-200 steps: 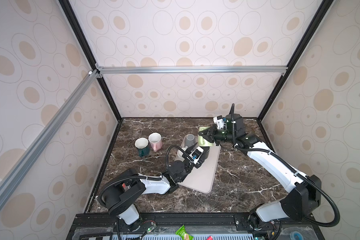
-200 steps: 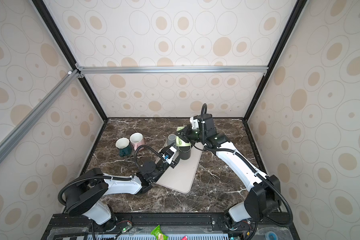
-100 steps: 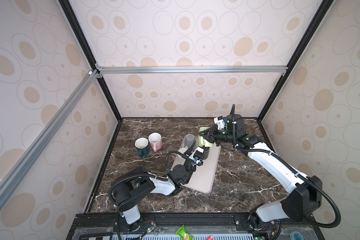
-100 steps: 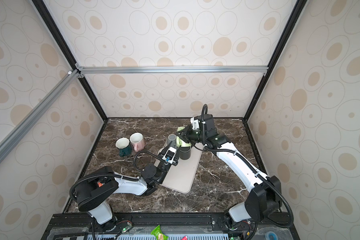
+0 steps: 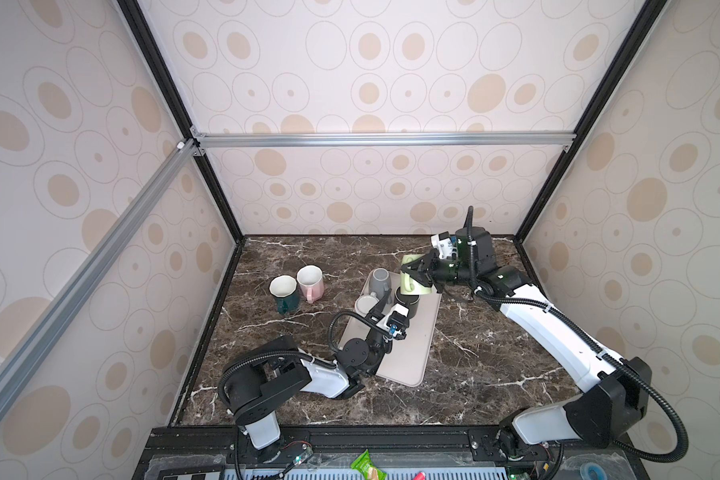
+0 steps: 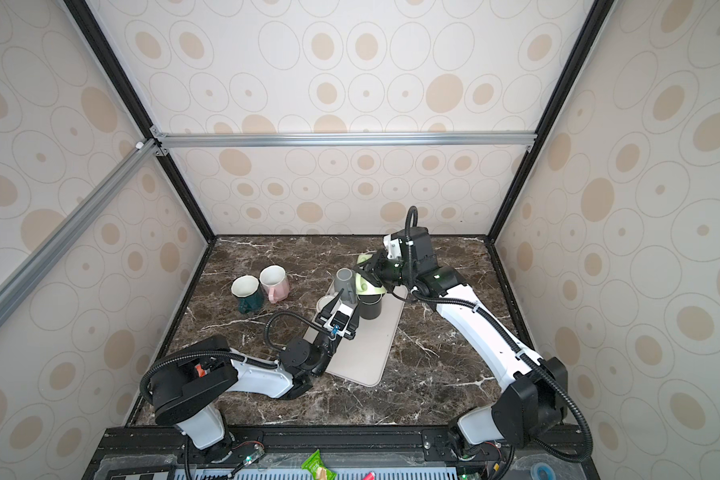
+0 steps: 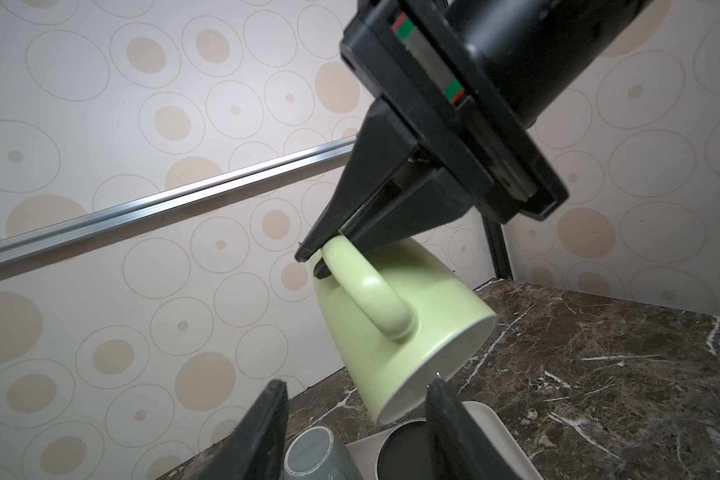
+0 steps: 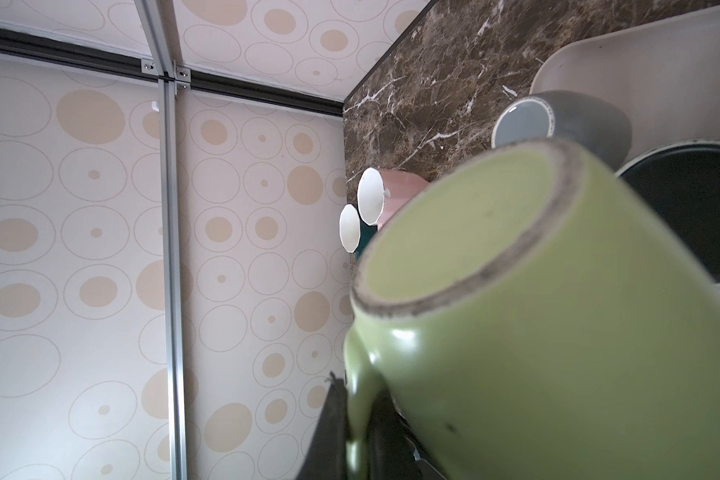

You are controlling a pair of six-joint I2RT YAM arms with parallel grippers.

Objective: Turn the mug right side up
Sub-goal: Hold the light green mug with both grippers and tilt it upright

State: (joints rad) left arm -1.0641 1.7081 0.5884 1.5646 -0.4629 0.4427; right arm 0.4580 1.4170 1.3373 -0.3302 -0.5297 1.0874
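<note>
Now, green mug (image 5: 417, 283): it is hanging in the air over the far end of the tray (image 5: 412, 353), just above the black mug (image 5: 410, 306). It is tipping, with its open mouth pointing down and to the side and its flat bottom pointing up.
Right gripper (image 7: 314, 262): it is squeezing tight on the green mug's handle and holding the mug up.
Left gripper (image 7: 357, 384): its two fingers are standing apart and gripping nothing. It is held high over the tray and pointing up at the green mug. I cannot tell if one finger is touching the rim.
Tray: it is lying on the counter (image 5: 487, 365) and carrying the black mug, a grey mug (image 5: 380, 280) and a small pale cup (image 5: 366, 306) at its far end.
Grey mug: it is sitting upside down.
Teal mug (image 5: 283, 293) and pink mug (image 5: 310, 282): they are standing right side up, side by side on the counter, well apart from the tray.
</note>
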